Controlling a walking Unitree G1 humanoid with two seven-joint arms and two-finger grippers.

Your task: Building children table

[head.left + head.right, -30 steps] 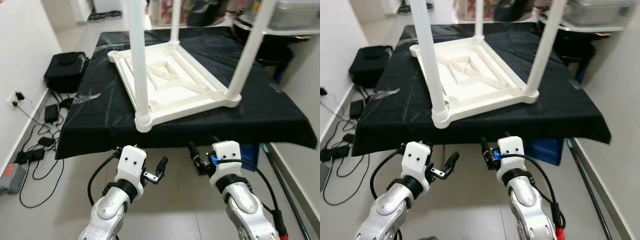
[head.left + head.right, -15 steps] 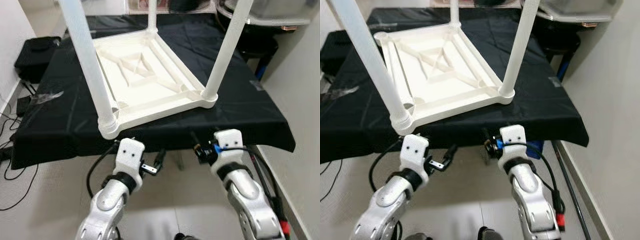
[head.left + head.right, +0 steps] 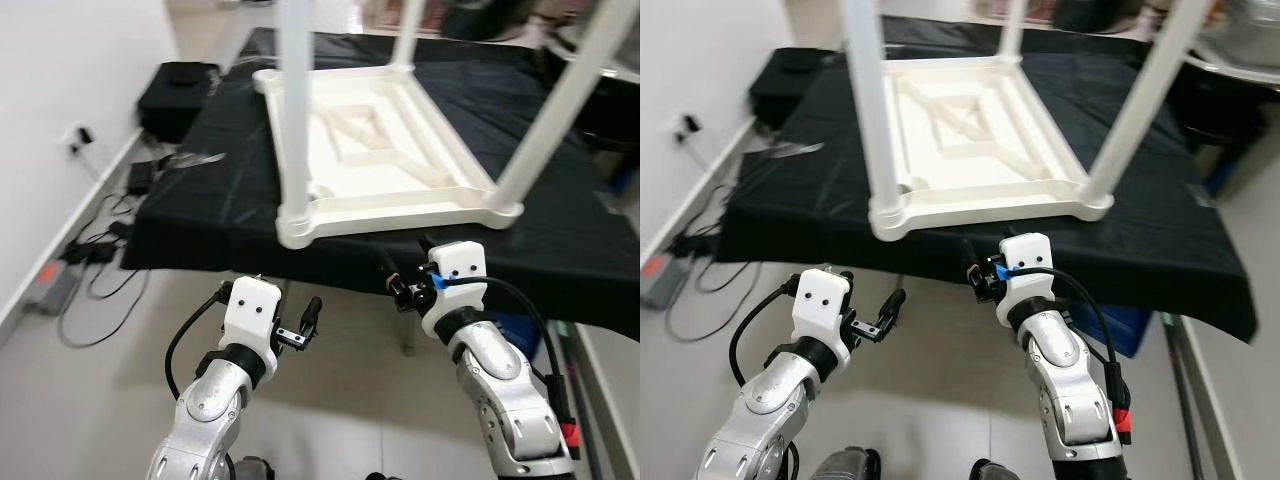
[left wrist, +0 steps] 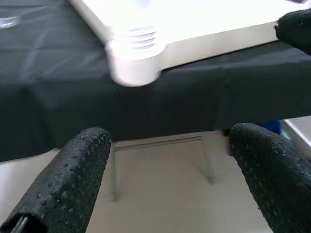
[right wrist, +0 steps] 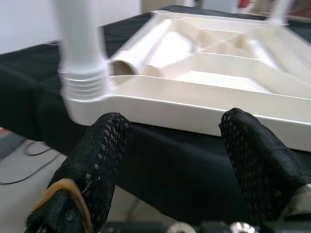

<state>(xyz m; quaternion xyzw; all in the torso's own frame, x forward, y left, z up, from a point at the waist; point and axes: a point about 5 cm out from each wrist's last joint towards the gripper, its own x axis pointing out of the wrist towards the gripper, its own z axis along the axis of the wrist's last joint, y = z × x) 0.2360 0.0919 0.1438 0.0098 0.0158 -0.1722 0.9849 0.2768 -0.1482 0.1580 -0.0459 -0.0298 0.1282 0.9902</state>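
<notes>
Left gripper: its two black fingers stand spread apart with nothing between them, aimed at the front edge of the worktop, below and just in front of the near-left corner of the white children's table. Right gripper: its fingers are likewise parted and empty, directed at the same front rim of the children's table from just above the worktop edge. Both silver forearms rise from the bottom of the head views, bent upward at the wrist; the left gripper sits lower and farther from the children's table than the right gripper, which is close in front of the cloth's edge.

The children's table lies upside down on the black cloth covering the worktop, its ribbed underside facing up and its white legs standing upright from the corners. Left of the children's table, on the floor, lie a black bag and dark cables along the wall.
</notes>
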